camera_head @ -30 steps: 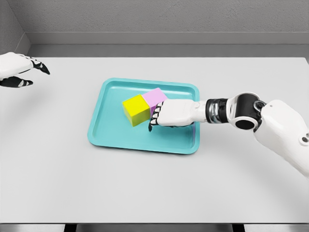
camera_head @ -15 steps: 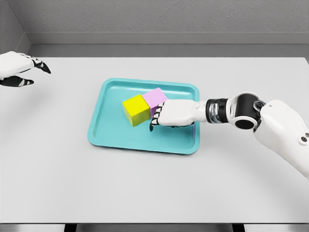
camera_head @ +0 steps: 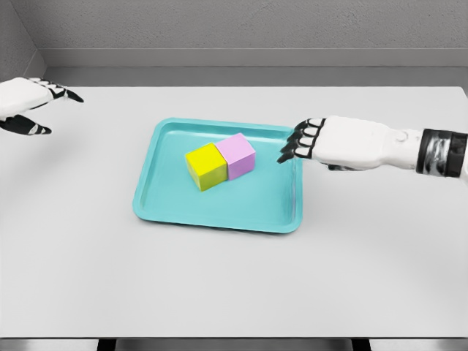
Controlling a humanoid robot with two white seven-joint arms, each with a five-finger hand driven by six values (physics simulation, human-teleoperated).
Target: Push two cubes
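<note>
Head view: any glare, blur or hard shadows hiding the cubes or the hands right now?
Head view: even, diffuse light, no glare. The yellow cube and pink cube are sharp, side by side and touching in the teal tray. Shadows are soft and faint. The right hand at the tray's right rim is crisp, no motion blur; the left hand is cut by the left edge.

tray [camera_head: 219,216] front floor bare, cubes [camera_head: 220,161] mid-tray

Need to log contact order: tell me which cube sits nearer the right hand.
The pink cube: it sits on the right-hand side of the pair in the teal tray, towards the right hand; the yellow cube lies beyond it.
</note>
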